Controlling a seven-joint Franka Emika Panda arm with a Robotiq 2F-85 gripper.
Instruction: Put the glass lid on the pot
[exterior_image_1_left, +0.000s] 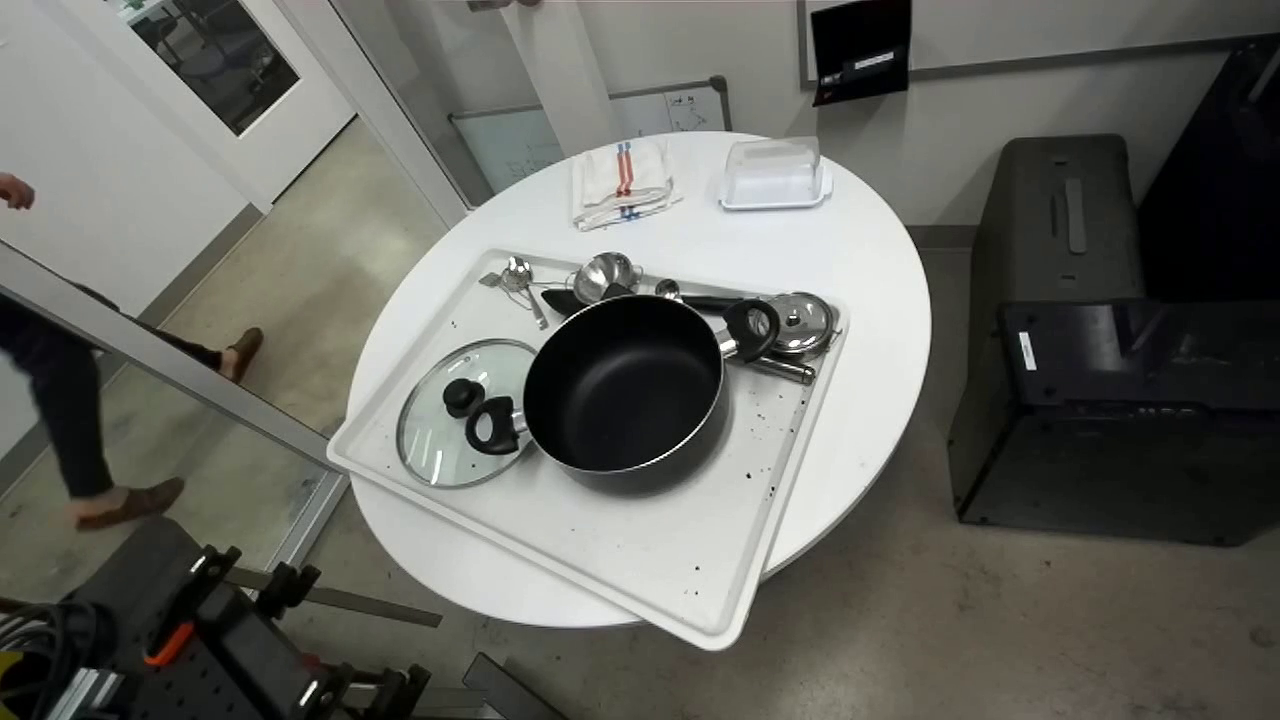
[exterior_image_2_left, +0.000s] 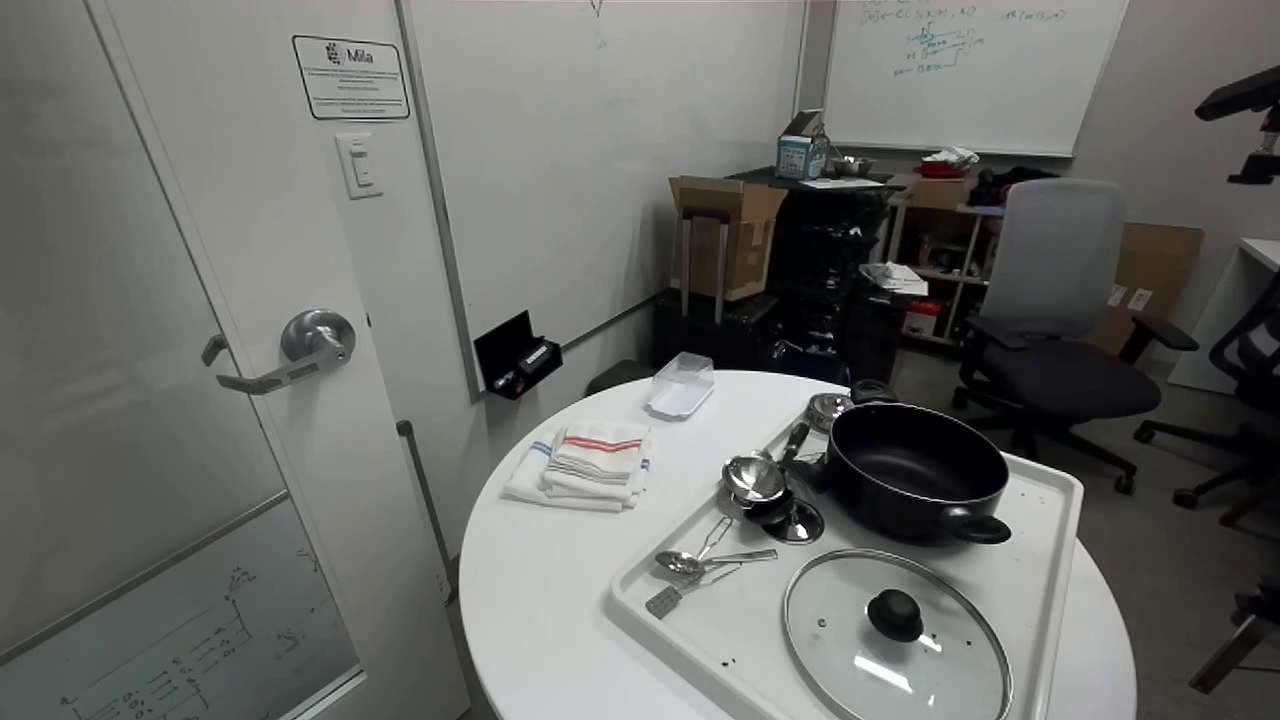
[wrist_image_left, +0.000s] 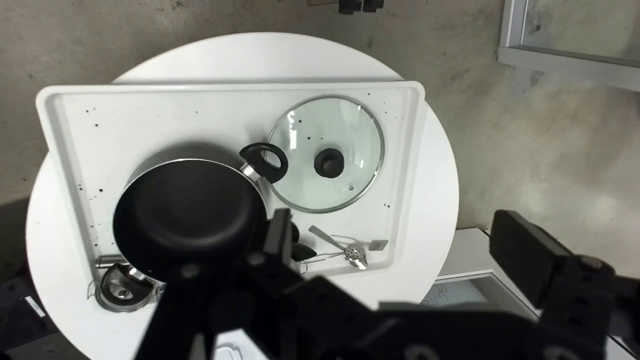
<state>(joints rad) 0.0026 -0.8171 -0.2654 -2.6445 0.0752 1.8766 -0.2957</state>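
Several metal utensils (exterior_image_2_left: 684, 563) in the white tray (exterior_image_1_left: 650, 545) are crowding the round black pot (exterior_image_1_left: 628, 385), one handle (wrist_image_left: 256, 159) overhanging the transparent glass lid (wrist_image_left: 329, 162) beside it. The black hand (wrist_image_left: 392, 232) is hovering, spread.

In an exterior view the camera looks steeply down from well above, framing the full round white desk (exterior_image_1_left: 880, 330), a folded white striped cloth (exterior_image_1_left: 622, 182) at its far side. In an exterior view it faces more levelly across a nearby round clear-glass lid with black knob (exterior_image_2_left: 898, 636) towards a grey-backed office chair (exterior_image_2_left: 1052, 268). The wrist view faces nearly straight down, the black two-fingered gripper (wrist_image_left: 392, 237) blurred and close up. All three share desk, rectangular white tray (wrist_image_left: 150, 117), lid and round black two-handled pot (wrist_image_left: 191, 217).
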